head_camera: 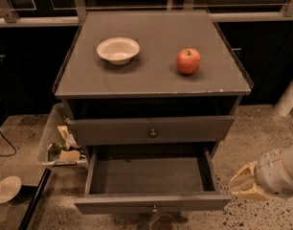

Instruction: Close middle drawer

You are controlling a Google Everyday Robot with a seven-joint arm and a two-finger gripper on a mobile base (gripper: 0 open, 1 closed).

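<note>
The middle drawer point(151, 202) is a grey shallow box pulled far out of the grey cabinet point(153, 75). It is empty inside and has a small round knob point(154, 208) on its flat front. The drawer above it point(151, 130) stands almost shut, with its own knob. My gripper point(243, 185), beige on a white arm, hangs at the lower right, just off the open drawer's front right corner and apart from it, holding nothing that I can see. The bottom drawer is hidden under the open one.
A white bowl point(118, 50) and a red apple point(188, 61) sit on the cabinet top. A clear bin of scraps point(60, 147) stands on the floor to the left, beside a white dish point(6, 189). A white post point(289, 97) stands at the right.
</note>
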